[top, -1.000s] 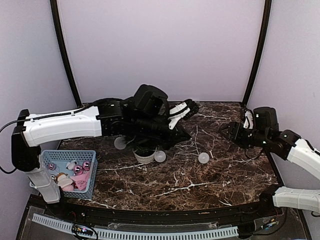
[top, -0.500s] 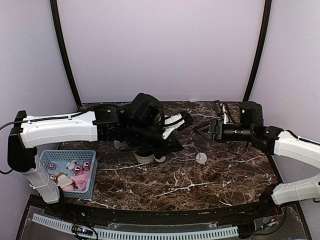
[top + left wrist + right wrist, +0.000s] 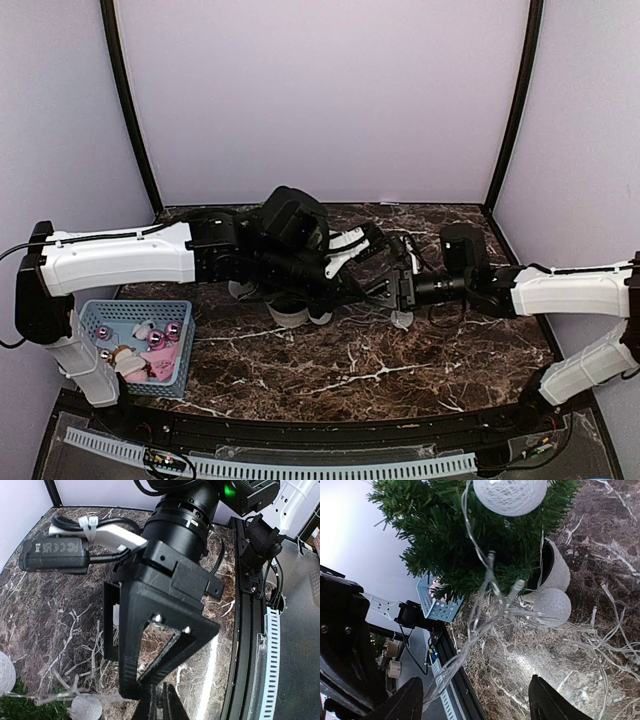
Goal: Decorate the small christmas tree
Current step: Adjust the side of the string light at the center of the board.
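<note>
The small christmas tree (image 3: 460, 545) stands in its white pot (image 3: 555, 572), bushy and green, mostly hidden under my left arm in the top view, where only the pot (image 3: 290, 313) shows. A clear light string (image 3: 480, 595) with white woven balls (image 3: 552, 605) hangs on it and trails over the marble. My left gripper (image 3: 160, 705) is shut, with a taut strand running up to it, above and right of the tree (image 3: 375, 238). My right gripper (image 3: 477, 705) is open just to the right of it (image 3: 388, 290), and the strand passes between its fingers near one of them.
A blue basket (image 3: 100, 312) of pink baubles sits at the front left. A loose white ball (image 3: 402, 320) lies right of the pot, another (image 3: 240, 290) behind it. Tangled wire (image 3: 600, 645) spreads on the marble beside the pot. Black frame posts stand at both back corners.
My right arm has swung left from the table's right side up to the tree and my left gripper. The left arm dropped slightly and has since stayed still, jaws shut.
</note>
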`<move>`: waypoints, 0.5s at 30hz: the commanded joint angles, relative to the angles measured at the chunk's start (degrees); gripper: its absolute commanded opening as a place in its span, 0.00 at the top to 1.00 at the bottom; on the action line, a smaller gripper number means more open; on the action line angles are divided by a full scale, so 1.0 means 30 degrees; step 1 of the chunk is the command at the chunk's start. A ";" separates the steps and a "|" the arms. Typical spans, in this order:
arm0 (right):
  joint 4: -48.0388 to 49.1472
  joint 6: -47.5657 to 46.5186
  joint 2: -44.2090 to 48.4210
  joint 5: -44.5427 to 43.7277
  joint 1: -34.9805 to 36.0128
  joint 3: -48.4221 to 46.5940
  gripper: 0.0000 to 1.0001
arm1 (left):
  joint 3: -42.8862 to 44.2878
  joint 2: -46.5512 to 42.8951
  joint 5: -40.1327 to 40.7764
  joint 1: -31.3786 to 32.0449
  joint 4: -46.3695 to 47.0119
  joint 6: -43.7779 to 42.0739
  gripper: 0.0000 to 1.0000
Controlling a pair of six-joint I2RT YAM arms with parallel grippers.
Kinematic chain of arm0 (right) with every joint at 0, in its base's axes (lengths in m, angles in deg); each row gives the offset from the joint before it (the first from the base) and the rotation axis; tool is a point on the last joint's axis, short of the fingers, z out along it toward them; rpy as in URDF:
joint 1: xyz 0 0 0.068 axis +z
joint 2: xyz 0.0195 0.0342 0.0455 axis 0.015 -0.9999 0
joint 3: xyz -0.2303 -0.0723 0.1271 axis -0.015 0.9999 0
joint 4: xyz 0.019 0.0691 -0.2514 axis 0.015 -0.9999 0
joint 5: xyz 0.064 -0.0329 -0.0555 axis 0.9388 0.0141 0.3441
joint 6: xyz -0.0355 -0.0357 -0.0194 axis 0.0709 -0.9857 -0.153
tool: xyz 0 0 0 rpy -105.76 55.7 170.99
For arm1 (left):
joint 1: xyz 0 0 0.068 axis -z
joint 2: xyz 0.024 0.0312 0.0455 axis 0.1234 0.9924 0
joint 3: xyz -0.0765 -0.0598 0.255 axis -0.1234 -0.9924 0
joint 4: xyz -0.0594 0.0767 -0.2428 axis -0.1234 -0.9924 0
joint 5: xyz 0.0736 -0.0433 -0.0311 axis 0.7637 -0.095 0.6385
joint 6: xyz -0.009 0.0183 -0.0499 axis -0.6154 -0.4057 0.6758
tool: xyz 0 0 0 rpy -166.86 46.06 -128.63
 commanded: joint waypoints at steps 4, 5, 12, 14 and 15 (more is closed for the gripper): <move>0.1930 0.1466 -0.1196 0.1213 0.0927 -0.0694 0.30 | -0.0035 -0.0068 -0.0524 0.0067 0.0066 -0.0588 0.99; 0.2518 0.1885 -0.1473 0.1536 0.1008 -0.0728 0.33 | 0.0003 -0.0021 -0.0684 0.0067 0.0006 -0.0644 0.99; 0.4040 0.3464 -0.3070 0.2650 0.1335 -0.1314 0.54 | 0.0450 0.0332 -0.0595 0.0069 -0.0441 -0.1121 0.99; 0.4492 0.3803 -0.3064 0.2937 0.1335 -0.1248 0.68 | 0.0477 0.0320 -0.0438 0.0067 -0.0506 -0.1251 0.99; 0.4698 0.3979 -0.2990 0.3069 0.1330 -0.1244 0.78 | 0.0480 0.0319 -0.0304 0.0067 -0.0533 -0.1300 0.99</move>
